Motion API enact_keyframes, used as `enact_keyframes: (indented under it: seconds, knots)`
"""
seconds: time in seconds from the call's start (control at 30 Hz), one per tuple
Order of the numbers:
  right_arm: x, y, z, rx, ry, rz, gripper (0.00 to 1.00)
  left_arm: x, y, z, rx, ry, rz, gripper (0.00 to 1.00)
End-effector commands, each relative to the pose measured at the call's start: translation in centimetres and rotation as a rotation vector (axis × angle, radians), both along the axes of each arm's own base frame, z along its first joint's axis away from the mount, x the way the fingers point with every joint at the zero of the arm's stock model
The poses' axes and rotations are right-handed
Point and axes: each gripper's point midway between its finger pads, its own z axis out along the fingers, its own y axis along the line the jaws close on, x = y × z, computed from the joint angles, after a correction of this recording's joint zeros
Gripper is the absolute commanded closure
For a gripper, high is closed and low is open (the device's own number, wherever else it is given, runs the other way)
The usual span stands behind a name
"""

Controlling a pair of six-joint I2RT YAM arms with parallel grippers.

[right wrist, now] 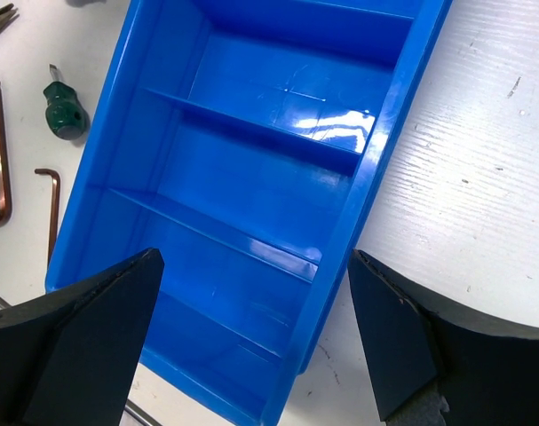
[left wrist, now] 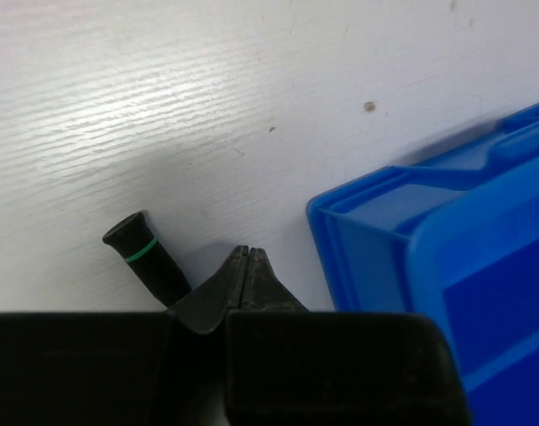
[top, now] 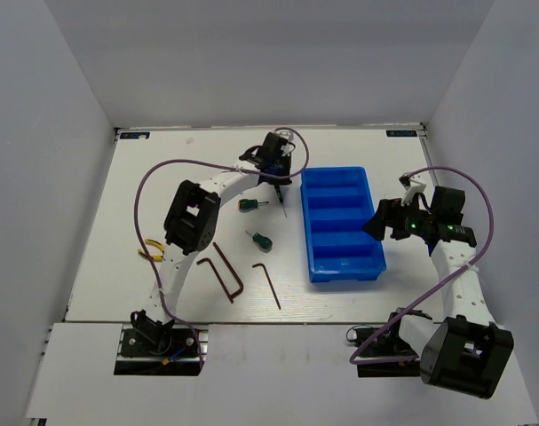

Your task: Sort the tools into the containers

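Well, at far left the yellow-handled pliers (top: 150, 252) lay partly hidden by the left arm, with three hex keys (top: 226, 273) on the table just right of it. Two green screwdrivers (top: 249, 204) lay near the blue tray (top: 306, 222). The left gripper (top: 282, 188) hung pinched shut by the tray's far left corner, nothing seen between its tips. The right gripper (top: 376, 222) gaped wide over the tray's right side, holding nothing.

The top camera looks down from behind on the whole table (top: 162, 177), while the 2 wrist cameras sit close above it, all 3 sharing the blue tray (top: 307, 222).
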Motion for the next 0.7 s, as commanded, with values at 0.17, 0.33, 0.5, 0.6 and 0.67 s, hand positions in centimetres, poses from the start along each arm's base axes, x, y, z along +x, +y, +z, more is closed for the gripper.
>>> enact_keyframes:
  seconds: [0.17,0.33,0.5,0.6,0.67]
  knots:
    - [0.3,0.2,1.5,0.012,-0.043,0.02,0.09,0.5,4.7,9.8,0.089,-0.149,0.159,0.58]
    - [0.3,0.2,1.5,0.016,-0.041,0.02,0.09,-0.5,6.9,6.5,0.179,-0.035,0.288,0.55]
    - [0.3,0.3,1.4,0.018,-0.037,0.022,0.09,-1.1,7.4,4.3,0.217,0.033,0.315,0.57]
    - [0.3,0.3,1.5,0.019,-0.041,0.023,0.09,-1.5,7.0,3.6,0.224,0.051,0.313,0.57]
    - [0.3,0.3,1.5,0.016,-0.043,0.024,0.09,-1.4,6.9,3.3,0.226,0.052,0.313,0.57]
